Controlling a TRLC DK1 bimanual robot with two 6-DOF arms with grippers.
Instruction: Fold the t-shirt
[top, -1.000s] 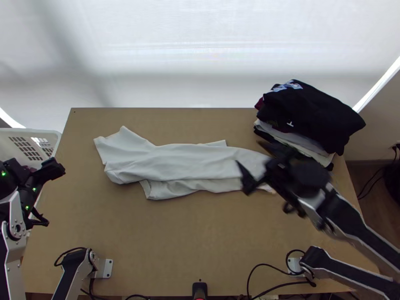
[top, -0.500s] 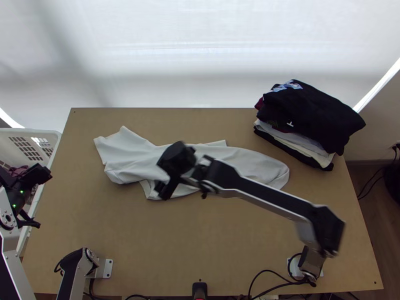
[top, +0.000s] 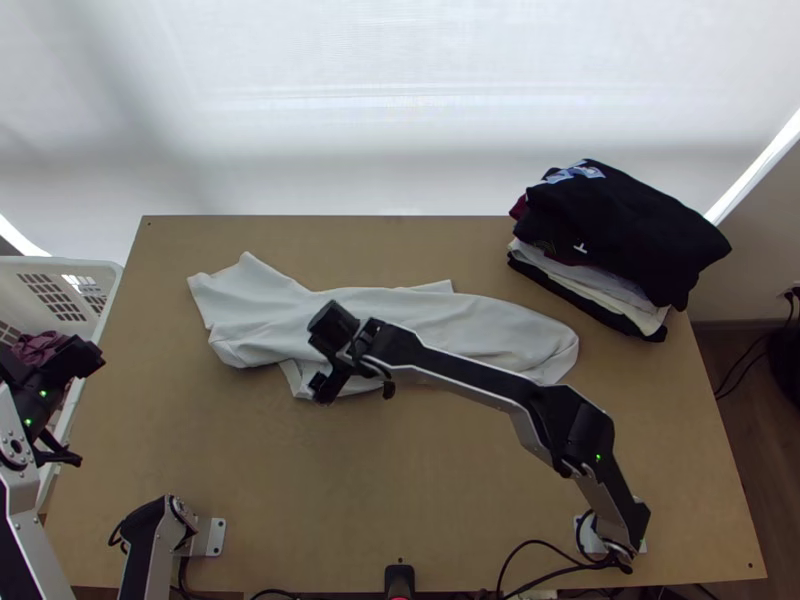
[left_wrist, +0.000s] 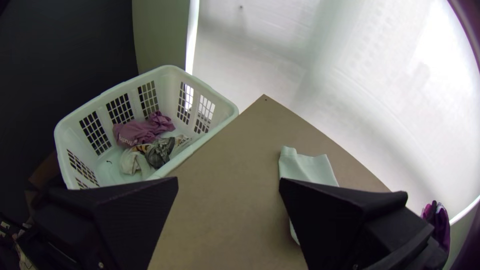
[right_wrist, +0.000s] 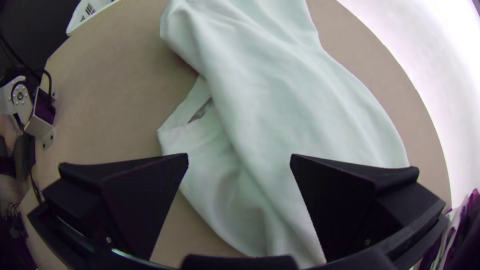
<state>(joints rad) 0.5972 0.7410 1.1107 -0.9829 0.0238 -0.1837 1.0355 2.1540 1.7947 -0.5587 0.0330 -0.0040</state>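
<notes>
The white t-shirt (top: 460, 320) lies lengthwise across the table, folded over itself and wrinkled, with a sleeve-like flap at its left end. My right gripper (top: 323, 355) is over the shirt's near edge, left of its middle; my left gripper (top: 80, 408) stands over the table's left edge beside the basket. In the left wrist view, my left gripper (left_wrist: 229, 182) is open, and part of the shirt (left_wrist: 310, 169) shows beyond one finger. In the right wrist view, my right gripper (right_wrist: 240, 156) is open above the shirt (right_wrist: 280, 100), its fingers wide apart.
A stack of folded clothes (top: 620, 240), dark on top, sits at the table's far right corner. The white basket (left_wrist: 167, 72) by the left edge holds purple clothing (left_wrist: 140, 131) and other crumpled pieces. Bare tabletop (top: 350, 480) lies on the shirt's near side.
My right gripper has swung left from the shirt's right end to its middle-left part. My left gripper has moved slightly left and down the picture. The shirt lies as before.
</notes>
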